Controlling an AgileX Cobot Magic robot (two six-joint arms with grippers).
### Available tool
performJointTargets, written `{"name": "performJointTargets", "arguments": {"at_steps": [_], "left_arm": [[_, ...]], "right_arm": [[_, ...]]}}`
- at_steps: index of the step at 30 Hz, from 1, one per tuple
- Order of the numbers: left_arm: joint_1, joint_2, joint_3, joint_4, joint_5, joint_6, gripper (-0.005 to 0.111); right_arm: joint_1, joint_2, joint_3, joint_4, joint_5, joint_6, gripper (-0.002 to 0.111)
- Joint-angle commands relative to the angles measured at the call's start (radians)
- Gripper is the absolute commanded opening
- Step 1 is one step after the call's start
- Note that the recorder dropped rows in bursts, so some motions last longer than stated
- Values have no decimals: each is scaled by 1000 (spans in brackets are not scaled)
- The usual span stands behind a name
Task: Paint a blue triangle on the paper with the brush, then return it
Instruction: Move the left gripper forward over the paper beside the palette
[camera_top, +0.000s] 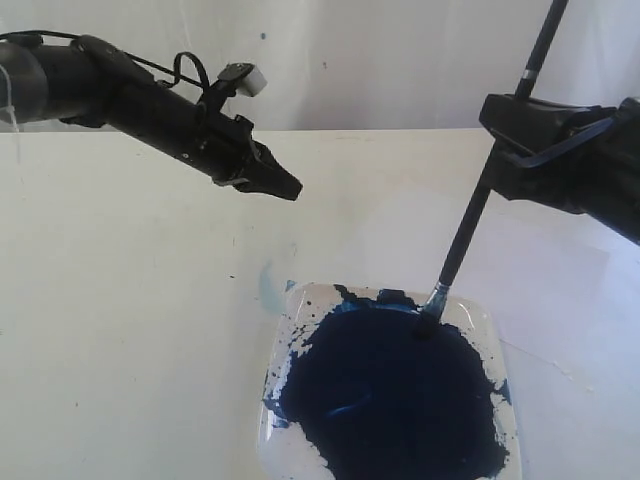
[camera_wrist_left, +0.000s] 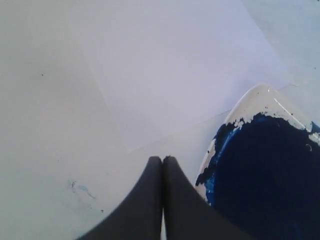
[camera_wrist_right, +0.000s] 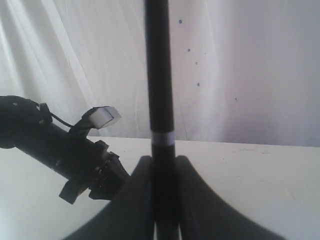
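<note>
Right gripper (camera_wrist_right: 163, 164): clamped on the brush (camera_top: 465, 235) partway up the handle, holding it steep, tip down. Dips the bristles at the far edge of the paint (camera_top: 390, 400) in the dish (camera_top: 285, 445). Left gripper (camera_wrist_left: 162, 161): jaws pressed together, empty, hanging above the tabletop (camera_top: 120, 330) near the dish. Shows the paper (camera_wrist_left: 175, 75) blank beyond the dish, with no triangle on it yet. Looks like the loading step, before any stroke. Next calls for lifting the tip clear of the dish, carrying it over to the paper without dripping, and touching down lightly for the first side. Risks an overloaded tip and a blot.
</note>
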Motion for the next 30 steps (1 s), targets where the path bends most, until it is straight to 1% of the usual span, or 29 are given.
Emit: {"name": "performJointTargets", "arguments": {"at_steps": [1, 2, 4, 6, 11, 14, 19, 27, 30], "left_arm": [[-42, 39, -8, -154, -28, 97, 0], [-66, 54, -8, -173, -58, 109, 0], [-105, 80, -15, -156, -92, 109, 0], [-142, 119, -45, -137, -90, 97, 0], [-175, 174, -97, -137, -129, 97, 0], [-179, 193, -95, -124, -162, 101, 0], [-179, 222, -95, -83, -162, 101, 0], [-179, 257, -95, -88, -180, 231, 0], [-179, 270, -95, -131, -192, 258, 0]], "right_arm": [[0, 6, -5, -1, -1, -12, 0], [0, 19, -5, -2, 7, -12, 0], [0, 40, -5, -2, 25, -12, 0], [0, 66, -5, 0, 27, -30, 0], [0, 99, -5, 0, 26, -130, 0], [0, 99, -5, 0, 3, -169, 0], [0, 99, -5, 0, -14, -216, 0], [0, 101, -5, 0, -10, -216, 0], [0, 101, -5, -2, -10, -216, 0]]}}
